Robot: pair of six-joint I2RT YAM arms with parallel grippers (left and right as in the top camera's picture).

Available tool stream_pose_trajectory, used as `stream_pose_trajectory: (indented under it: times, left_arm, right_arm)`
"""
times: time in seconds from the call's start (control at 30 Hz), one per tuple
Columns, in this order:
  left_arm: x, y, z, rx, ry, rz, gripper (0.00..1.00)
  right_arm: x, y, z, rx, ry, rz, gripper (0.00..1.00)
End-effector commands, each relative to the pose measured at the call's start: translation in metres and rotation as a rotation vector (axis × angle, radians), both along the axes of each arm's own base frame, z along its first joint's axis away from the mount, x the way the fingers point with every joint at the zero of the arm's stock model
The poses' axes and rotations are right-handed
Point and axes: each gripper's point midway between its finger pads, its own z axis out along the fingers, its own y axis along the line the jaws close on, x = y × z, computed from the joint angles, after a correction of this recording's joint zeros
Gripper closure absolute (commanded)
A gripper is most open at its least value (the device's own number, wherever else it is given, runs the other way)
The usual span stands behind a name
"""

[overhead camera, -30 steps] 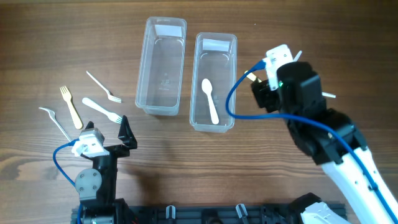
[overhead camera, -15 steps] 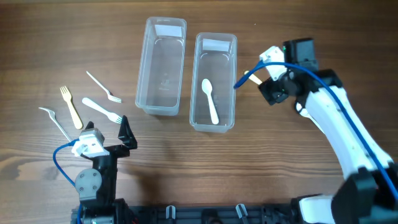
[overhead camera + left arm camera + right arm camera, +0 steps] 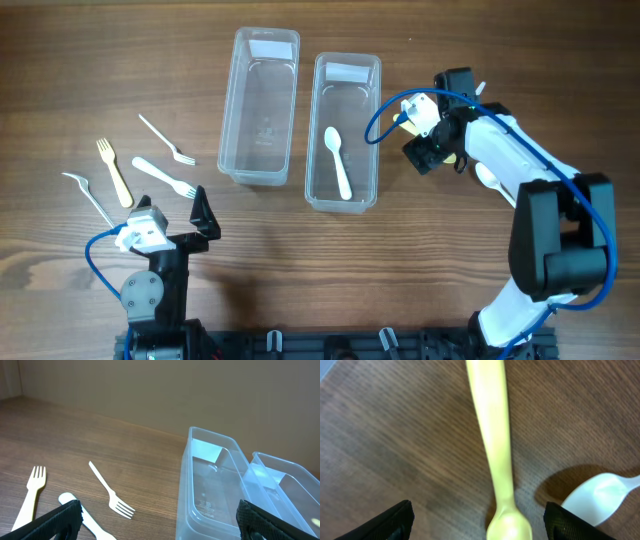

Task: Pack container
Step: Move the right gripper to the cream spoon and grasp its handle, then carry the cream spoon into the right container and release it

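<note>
Right arm reaches low beside right container point(image 3: 362, 120), wrist tipped down; right gripper point(image 3: 480, 520) wide open, empty, straddling yellow spoon point(image 3: 495, 445) on table point(image 3: 500, 50) — left gripper point(image 3: 170, 203) open, empty, near white fork point(image 3: 165, 178)

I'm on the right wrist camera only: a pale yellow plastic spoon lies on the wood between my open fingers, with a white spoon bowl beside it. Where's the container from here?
Observer: In the overhead view, the nearer clear rectangular plastic container sits just to the left of the right gripper, with its long side facing it.
Operator: Anything inside it?
Observer: One white plastic spoon, lying lengthwise on its floor.
Operator: And the other tub?
Observer: The second clear container, on the far side of the first, holds nothing.
</note>
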Motion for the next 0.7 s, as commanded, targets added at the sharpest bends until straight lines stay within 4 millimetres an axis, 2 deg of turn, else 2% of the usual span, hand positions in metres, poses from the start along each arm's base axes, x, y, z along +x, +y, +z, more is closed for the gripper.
stream_pose_trajectory:
  times: [0.0,0.17,0.3,0.37,0.43,0.47,0.5,0.67]
  left_arm:
    - [0.000,-0.001,-0.002,0.019,0.000,-0.005,0.00]
    - [0.000,-0.001,-0.002,0.020,0.000,-0.005,0.00]
    - [0.000,-0.001,-0.002,0.020,0.000,-0.005,0.00]
    - [0.000,-0.001,-0.002,0.020,-0.001,-0.005,0.00]
    - [0.000,-0.001,-0.002,0.019,0.000,-0.005,0.00]
    - [0.000,-0.001,-0.002,0.019,0.000,-0.005,0.00]
    - [0.000,-0.001,-0.002,0.020,0.000,-0.005,0.00]
    - [0.000,-0.001,-0.002,0.019,0.000,-0.005,0.00]
  right_arm:
    - [0.011,0.005,0.001,0.028,-0.030,0.010,0.16]
    - [0.019,0.011,-0.003,0.063,-0.051,0.020,0.14]
    - [0.014,0.004,-0.026,0.060,0.003,0.004,0.16]
    - [0.009,-0.002,-0.038,0.056,0.043,-0.014,0.22]
    - [0.006,-0.003,-0.041,0.058,0.056,-0.015,0.32]
    - [0.006,-0.003,-0.041,0.059,0.057,-0.019,0.75]
    - [0.006,-0.003,-0.041,0.063,0.059,-0.039,0.96]
    - [0.002,-0.008,-0.042,0.050,0.082,-0.121,0.96]
